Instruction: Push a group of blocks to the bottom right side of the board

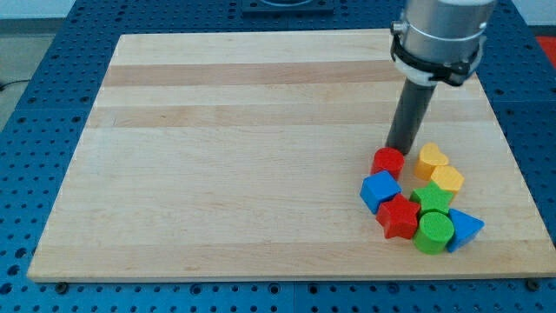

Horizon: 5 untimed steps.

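Several blocks sit bunched at the board's bottom right. A red cylinder (388,162) is at the cluster's top left, with a blue cube (380,190) below it. A yellow heart (430,160) and a yellow hexagon (447,179) lie on the right. Below are a green star (433,199), a red star (399,217), a green cylinder (433,232) and a blue triangle (464,229). My tip (401,151) stands just above the red cylinder, between it and the yellow heart, touching or nearly touching both.
The wooden board (217,156) lies on a blue perforated table (35,104). The board's right edge (512,165) is close to the cluster, and its bottom edge (287,276) runs just below the lowest blocks.
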Each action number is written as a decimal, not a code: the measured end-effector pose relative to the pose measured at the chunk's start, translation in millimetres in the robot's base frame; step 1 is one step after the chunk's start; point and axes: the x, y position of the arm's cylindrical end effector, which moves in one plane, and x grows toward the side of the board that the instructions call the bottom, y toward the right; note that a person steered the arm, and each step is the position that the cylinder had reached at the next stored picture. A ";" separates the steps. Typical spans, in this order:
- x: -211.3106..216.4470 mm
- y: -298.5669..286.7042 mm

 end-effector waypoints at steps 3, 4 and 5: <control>36.4 118.9; 57.1 92.0; 57.8 52.9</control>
